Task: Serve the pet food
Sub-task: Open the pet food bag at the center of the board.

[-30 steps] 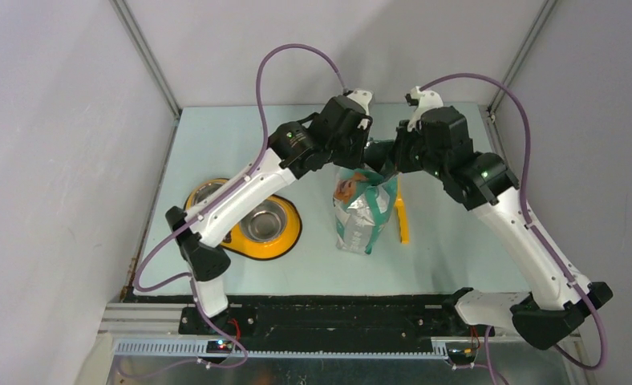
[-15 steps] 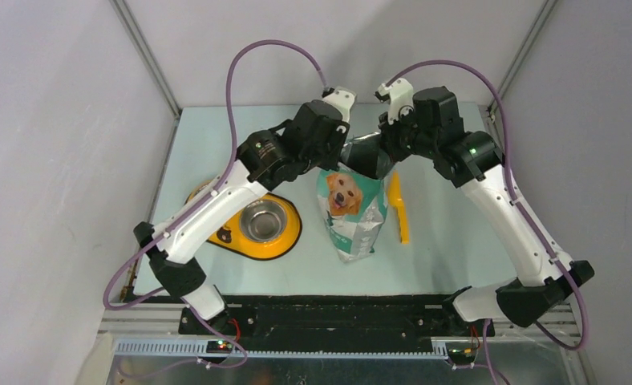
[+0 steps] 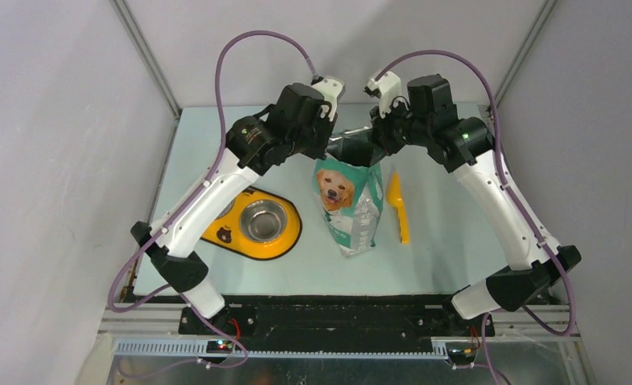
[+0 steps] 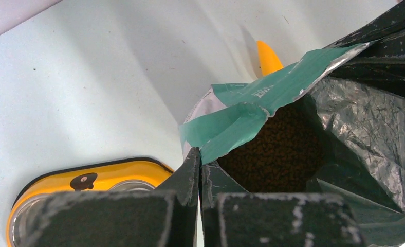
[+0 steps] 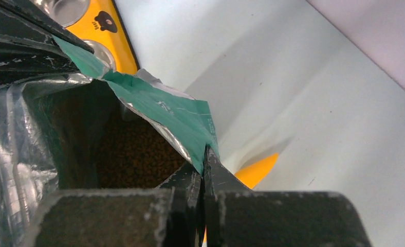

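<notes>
Pet food (image 4: 278, 154) lies as a brown heap inside the open dog-picture bag (image 3: 346, 210), which stands between the yellow double-bowl feeder (image 3: 285, 241) and the orange scoop (image 3: 399, 210). Left gripper (image 4: 199, 167) and right gripper (image 5: 204, 165): jaws of each clamped on opposite edges of the bag's mouth.

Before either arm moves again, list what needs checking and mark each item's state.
1. Left pincer shut on the bag rim: ok.
2. Right pincer shut on the opposite rim: ok.
3. Bag mouth spread open, pet food visible inside: ok.
4. Bag base resting on the table: cannot tell.
5. A pincer free to take the orange scoop lying right of the bag: not ok, both hold the bag.
6. Bowl in the yellow feeder empty and uncovered: ok.
</notes>
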You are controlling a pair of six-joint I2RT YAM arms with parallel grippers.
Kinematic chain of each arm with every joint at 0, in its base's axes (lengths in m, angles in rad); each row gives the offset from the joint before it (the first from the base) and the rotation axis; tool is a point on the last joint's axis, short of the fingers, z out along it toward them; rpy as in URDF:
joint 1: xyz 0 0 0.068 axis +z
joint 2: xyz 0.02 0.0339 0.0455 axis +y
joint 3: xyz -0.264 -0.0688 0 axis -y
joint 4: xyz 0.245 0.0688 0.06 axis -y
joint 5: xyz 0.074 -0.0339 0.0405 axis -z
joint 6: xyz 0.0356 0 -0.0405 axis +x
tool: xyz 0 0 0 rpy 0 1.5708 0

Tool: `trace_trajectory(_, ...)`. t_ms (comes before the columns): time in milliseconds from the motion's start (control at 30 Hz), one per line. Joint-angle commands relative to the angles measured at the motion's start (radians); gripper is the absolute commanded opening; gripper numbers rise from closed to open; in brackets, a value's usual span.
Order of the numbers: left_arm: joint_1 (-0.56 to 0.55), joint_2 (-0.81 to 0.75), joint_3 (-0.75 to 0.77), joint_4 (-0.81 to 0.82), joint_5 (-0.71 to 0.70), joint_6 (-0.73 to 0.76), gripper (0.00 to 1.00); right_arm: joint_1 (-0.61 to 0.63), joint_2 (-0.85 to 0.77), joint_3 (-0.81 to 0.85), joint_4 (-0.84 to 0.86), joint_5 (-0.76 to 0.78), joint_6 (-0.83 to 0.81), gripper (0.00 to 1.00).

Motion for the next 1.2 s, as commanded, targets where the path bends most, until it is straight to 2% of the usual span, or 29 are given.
trace_trajectory(0,0.073,-0.045,0.079,-0.039,-0.118,0.067,0.03,-0.076,-0.11,0.007,0.153,-0.015,0.111,0.09)
trace_trajectory(33,0.073,-0.046,0.073,-0.032,-0.107,0.063,0.14,-0.076,-0.125,-0.013,0.182,-0.061,0.153,0.14)
trace_trajectory(67,0.073,-0.05,0.056,-0.029,-0.086,0.059,0.2,-0.077,-0.131,-0.045,0.195,-0.081,0.173,0.24)
trace_trajectory(100,0.072,-0.053,0.047,-0.018,-0.076,0.059,0.33,-0.076,-0.142,-0.056,0.224,-0.116,0.214,0.28)
trace_trajectory(133,0.072,-0.06,0.028,-0.013,-0.057,0.059,0.51,-0.076,-0.147,-0.071,0.237,-0.139,0.233,0.38)
trace_trajectory(167,0.071,-0.064,0.018,-0.004,-0.028,0.062,0.61,-0.077,-0.157,-0.077,0.263,-0.189,0.259,0.43)
trace_trajectory(200,0.071,-0.072,0.0,0.002,-0.011,0.068,0.82,-0.076,-0.162,-0.087,0.277,-0.214,0.265,0.53)
trace_trajectory(267,0.07,-0.082,-0.015,0.016,0.024,0.073,0.97,-0.077,-0.171,-0.092,0.31,-0.267,0.291,0.66)
trace_trajectory(300,0.07,-0.084,-0.016,0.019,0.031,0.073,0.98,-0.077,-0.175,-0.088,0.318,-0.282,0.309,0.71)
trace_trajectory(333,0.07,-0.091,-0.015,0.02,0.03,0.07,0.99,-0.076,-0.177,-0.086,0.321,-0.286,0.317,0.84)
trace_trajectory(400,0.07,-0.105,-0.014,0.029,0.018,0.065,0.99,-0.077,-0.187,-0.09,0.333,-0.293,0.334,0.97)
trace_trajectory(500,0.069,-0.138,-0.015,0.055,0.006,0.049,0.99,-0.081,-0.215,-0.1,0.343,-0.248,0.374,0.99)
trace_trajectory(633,0.07,-0.282,-0.085,0.154,-0.015,0.012,0.99,-0.113,-0.281,-0.164,0.355,-0.168,0.432,0.99)
trace_trajectory(800,0.07,-0.577,-0.432,0.392,-0.103,-0.063,0.99,-0.17,-0.448,-0.382,0.404,-0.056,0.553,0.99)
trace_trajectory(900,0.07,-0.819,-0.728,0.512,-0.184,-0.149,1.0,-0.209,-0.517,-0.505,0.337,0.057,0.654,1.0)
trace_trajectory(1000,0.072,-1.037,-0.947,0.541,-0.317,-0.299,0.99,-0.217,-0.548,-0.598,0.213,0.225,0.72,0.99)
trace_trajectory(1067,0.071,-1.138,-1.087,0.542,-0.383,-0.399,0.99,-0.217,-0.575,-0.688,0.184,0.267,0.768,0.99)
trace_trajectory(1167,0.072,-1.25,-1.291,0.569,-0.41,-0.48,1.0,-0.216,-0.619,-0.853,0.235,0.217,0.8,0.99)
